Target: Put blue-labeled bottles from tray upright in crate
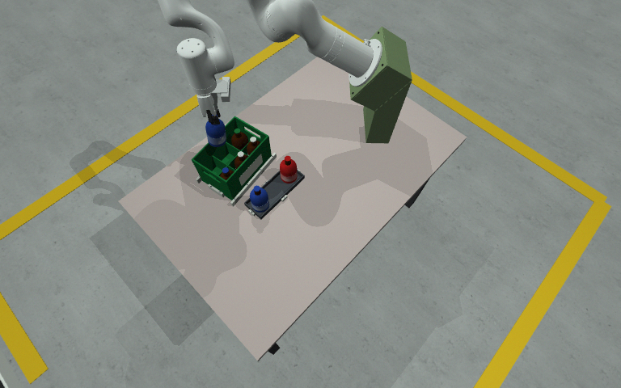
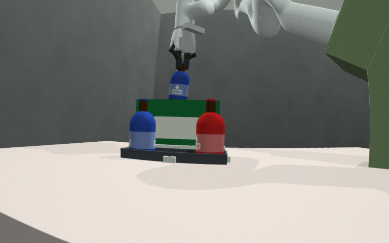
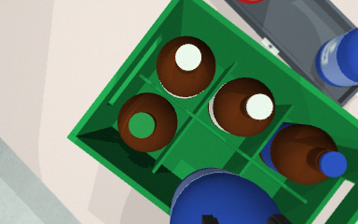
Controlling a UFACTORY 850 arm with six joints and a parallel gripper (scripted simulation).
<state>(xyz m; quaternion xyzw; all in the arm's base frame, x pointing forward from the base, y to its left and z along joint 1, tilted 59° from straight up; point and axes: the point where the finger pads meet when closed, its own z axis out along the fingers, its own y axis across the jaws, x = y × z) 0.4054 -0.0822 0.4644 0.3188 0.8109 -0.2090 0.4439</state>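
My gripper (image 2: 182,65) is shut on the neck of a blue-labeled bottle (image 2: 179,84) and holds it upright above the back side of the green crate (image 1: 231,157). The held bottle also shows in the top view (image 1: 215,132) and fills the bottom of the wrist view (image 3: 224,198). In the crate stand two white-capped brown bottles (image 3: 186,65) (image 3: 242,106), a green-capped one (image 3: 146,122) and a blue-capped one (image 3: 305,154). On the dark tray (image 1: 273,189) stand a blue-labeled bottle (image 1: 259,198) and a red-labeled bottle (image 1: 288,169).
The tray lies close beside the crate's long side. A green robot base block (image 1: 382,89) stands at the table's far side. The table edges are well away from the tray, but one is close to the crate.
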